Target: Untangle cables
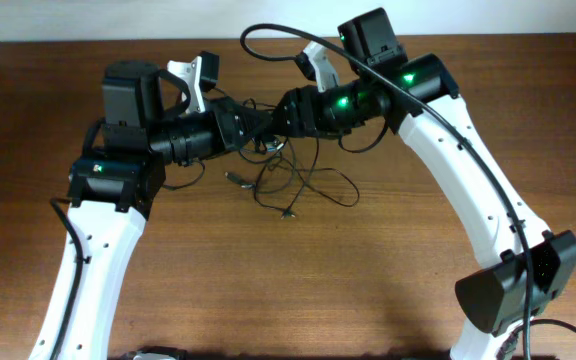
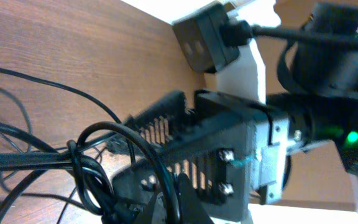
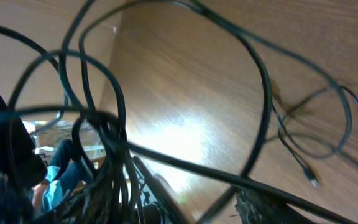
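The cables (image 1: 293,182) hang as a loose black tangle above the wooden table just in front of both grippers. One strand runs up into the gap where the two meet. My left gripper (image 1: 255,126) is shut on a bunch of cables (image 2: 86,163), with a strand running down between its dark fingertips (image 2: 188,202). My right gripper (image 1: 280,112) faces it closely, and its ribbed fingers (image 2: 163,115) stand apart around the same bunch. In the right wrist view the cables (image 3: 110,146) cross between the spread jaws of the right gripper (image 3: 179,211). A silvery plug tip (image 3: 313,180) shows against the table.
The right arm's thick black cable (image 1: 268,30) arcs over the back of the table. The table's far edge (image 1: 68,42) meets a white wall. Loose plug ends (image 1: 236,179) show in front of the tangle. Both arm bases stand at the near corners.
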